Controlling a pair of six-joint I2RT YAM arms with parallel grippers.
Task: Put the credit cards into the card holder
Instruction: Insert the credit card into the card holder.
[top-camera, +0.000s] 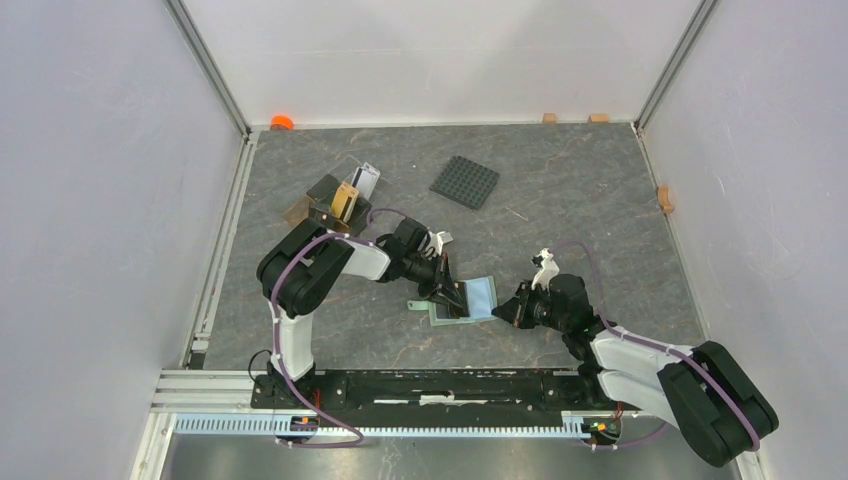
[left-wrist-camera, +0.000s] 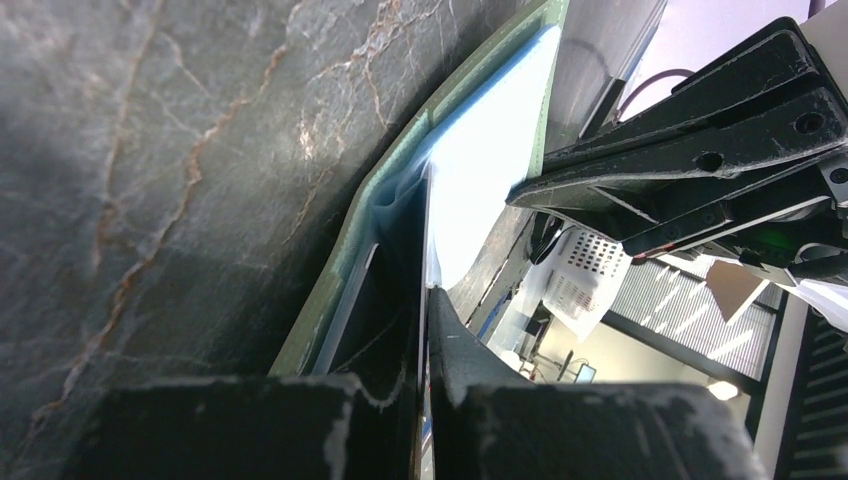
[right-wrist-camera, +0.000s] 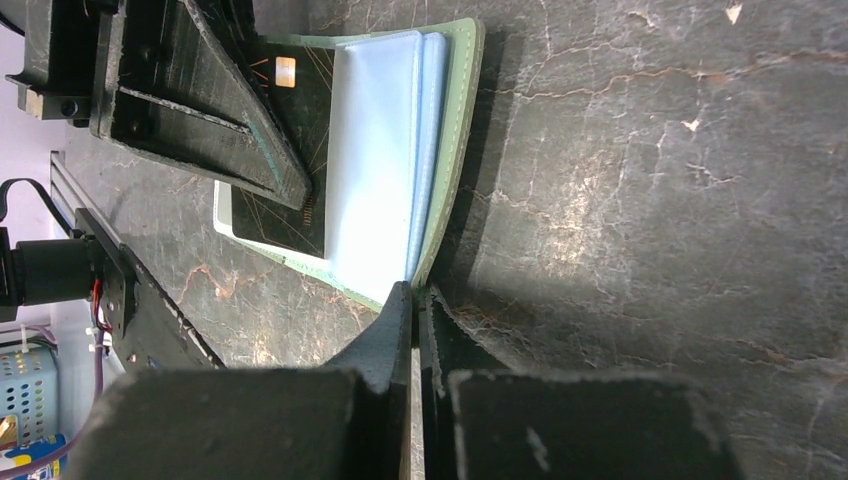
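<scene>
The card holder (top-camera: 478, 297) lies open at the table's middle, sage-green outside (right-wrist-camera: 462, 100) and light blue inside (left-wrist-camera: 480, 170). A black credit card (right-wrist-camera: 285, 180) with a gold chip lies on its left half, pinched edge-on by my left gripper (left-wrist-camera: 425, 300), which is shut on it. My right gripper (right-wrist-camera: 413, 295) is shut on the near corner of the holder's green right cover. From above, the left gripper (top-camera: 447, 285) and the right gripper (top-camera: 507, 310) flank the holder. A tan-gold card (top-camera: 346, 200) and a white-grey card (top-camera: 366, 180) stand in the brown tray.
The brown open tray (top-camera: 318, 205) sits at the back left. A black studded square plate (top-camera: 465, 182) lies behind the holder. An orange object (top-camera: 282, 122) and small wooden blocks (top-camera: 549, 117) line the far wall; another block (top-camera: 665, 198) is at the right wall.
</scene>
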